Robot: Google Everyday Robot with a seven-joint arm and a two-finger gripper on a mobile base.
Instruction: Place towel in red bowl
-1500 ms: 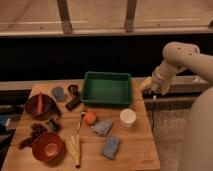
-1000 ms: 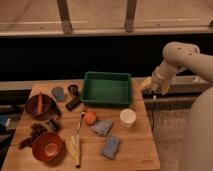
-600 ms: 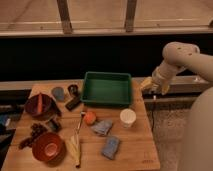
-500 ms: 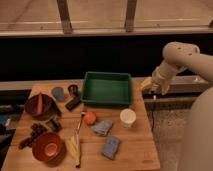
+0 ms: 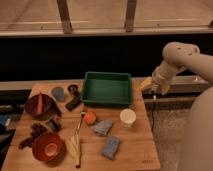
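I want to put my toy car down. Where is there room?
The front right corner of the table is bare, past the blue sponge, in front of the white cup. The left side around the red bowl is crowded. The gripper hangs off the right edge.

Dim, warm light falls from above on the wooden table (image 5: 142, 147), with only faint, soft shadows beside the white cup (image 5: 128, 117). The far wall behind the table is almost black. The gripper (image 5: 153, 87), just off the table's far right edge, is lit yellowish.
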